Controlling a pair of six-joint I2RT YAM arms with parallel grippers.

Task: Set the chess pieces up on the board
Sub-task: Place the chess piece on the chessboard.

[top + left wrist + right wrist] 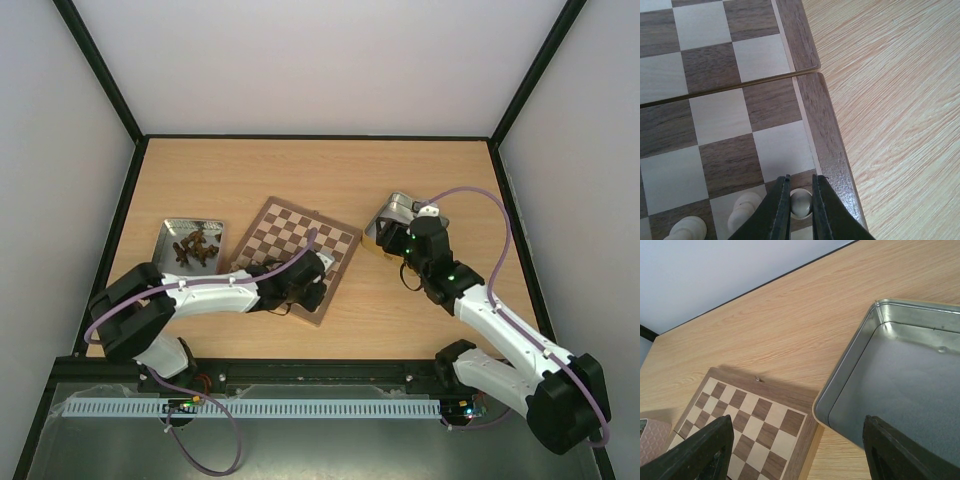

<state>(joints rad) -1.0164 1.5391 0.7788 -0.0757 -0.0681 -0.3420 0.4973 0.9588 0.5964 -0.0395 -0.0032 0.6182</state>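
Board point(720, 116) of dark and pale wood squares — left jaws pinch a cream piece point(800, 204), right jaws spread wide

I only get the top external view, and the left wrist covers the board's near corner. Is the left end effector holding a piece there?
Observer: Yes. The left wrist view shows the left end effector shut on a pale piece at a dark square next to the rim of the board.
Operator: Anything else placed near it?
Observer: Two more pale pieces stand in the same row, to its left in that view.
Operator: And the other arm?
Observer: The right end effector is open at the edge of the tin. The part of its interior that shows holds no pieces.
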